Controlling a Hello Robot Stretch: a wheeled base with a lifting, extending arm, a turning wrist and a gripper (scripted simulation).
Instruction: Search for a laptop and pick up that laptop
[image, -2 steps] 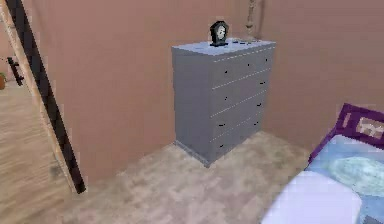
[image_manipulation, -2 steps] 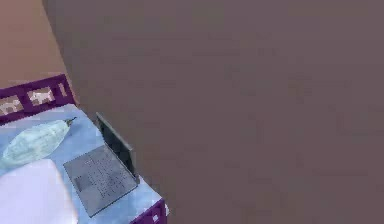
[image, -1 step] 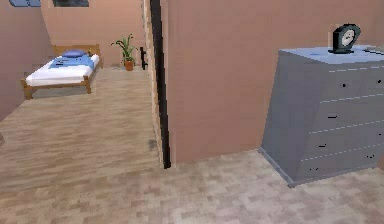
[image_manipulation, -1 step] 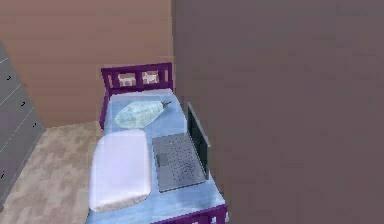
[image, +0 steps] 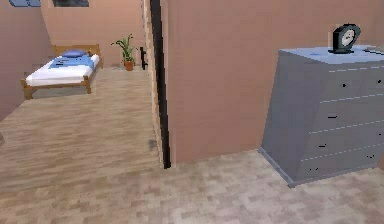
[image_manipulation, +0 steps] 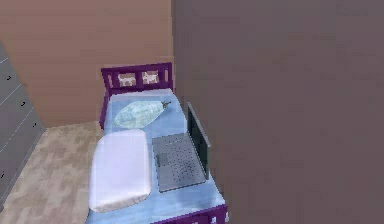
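An open grey laptop (image_manipulation: 180, 158) lies on a bed with a purple frame (image_manipulation: 135, 75) in the arm side view. Its dark screen stands upright along the bed's right side, close to the brown wall (image_manipulation: 290, 100). The keyboard faces the picture's left. A white pillow (image_manipulation: 120, 170) lies just left of the laptop on the light blue sheet. A plump pale blue-green pillow (image_manipulation: 140, 112) rests farther up, near the headboard.
A grey dresser (image: 325, 110) with a dark clock (image: 345, 38) on top stands at the forward view's right; its edge (image_manipulation: 12, 120) appears at the arm side view's left. Past a doorway (image: 155, 90), another room holds a wooden bed (image: 62, 72) and a potted plant (image: 126, 50). Wood floor lies ahead.
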